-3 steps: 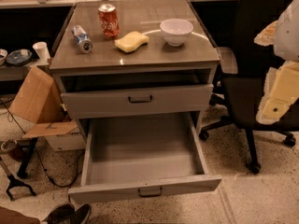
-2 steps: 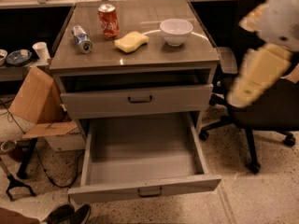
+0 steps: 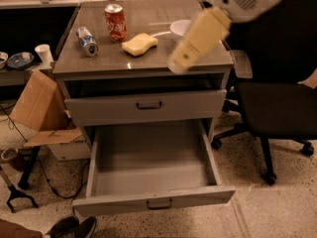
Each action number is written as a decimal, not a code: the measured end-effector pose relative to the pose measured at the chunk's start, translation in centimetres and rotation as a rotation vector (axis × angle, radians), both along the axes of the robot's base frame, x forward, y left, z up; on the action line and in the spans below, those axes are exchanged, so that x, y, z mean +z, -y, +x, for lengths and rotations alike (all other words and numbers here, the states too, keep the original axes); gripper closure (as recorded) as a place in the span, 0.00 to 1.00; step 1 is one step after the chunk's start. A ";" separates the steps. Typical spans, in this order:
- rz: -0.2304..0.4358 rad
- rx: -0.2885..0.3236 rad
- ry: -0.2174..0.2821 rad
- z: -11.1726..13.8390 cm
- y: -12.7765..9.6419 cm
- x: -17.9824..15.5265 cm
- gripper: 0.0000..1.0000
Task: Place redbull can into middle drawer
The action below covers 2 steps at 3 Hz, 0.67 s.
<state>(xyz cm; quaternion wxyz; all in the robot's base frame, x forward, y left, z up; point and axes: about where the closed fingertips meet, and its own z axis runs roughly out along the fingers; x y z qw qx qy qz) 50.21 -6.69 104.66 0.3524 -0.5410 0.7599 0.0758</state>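
Observation:
The redbull can (image 3: 87, 40) lies on its side at the left of the tabletop (image 3: 148, 58), next to an upright red cola can (image 3: 115, 22). The middle drawer (image 3: 153, 200) is pulled wide open below and holds nothing; its dark bar handle is on the front panel. My arm reaches in from the upper right, and its cream end, the gripper (image 3: 177, 63), hovers over the right front of the tabletop, well right of the redbull can. It holds nothing that shows.
A yellow sponge (image 3: 139, 43) and a white bowl (image 3: 178, 28), partly behind my arm, sit on the tabletop. The upper drawer (image 3: 146, 105) is nearly shut. A black office chair (image 3: 277, 108) stands to the right, and a cardboard box (image 3: 39, 103) and cables to the left.
My arm has swung from the right edge leftward and now hangs over the right front of the tabletop. The cans, the sponge, the bowl and the drawers have not moved.

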 end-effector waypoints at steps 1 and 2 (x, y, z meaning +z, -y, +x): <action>0.121 -0.030 0.032 2.7 -7.0 2.5 0.00; 0.160 -0.062 0.018 2.9 -8.2 3.1 0.00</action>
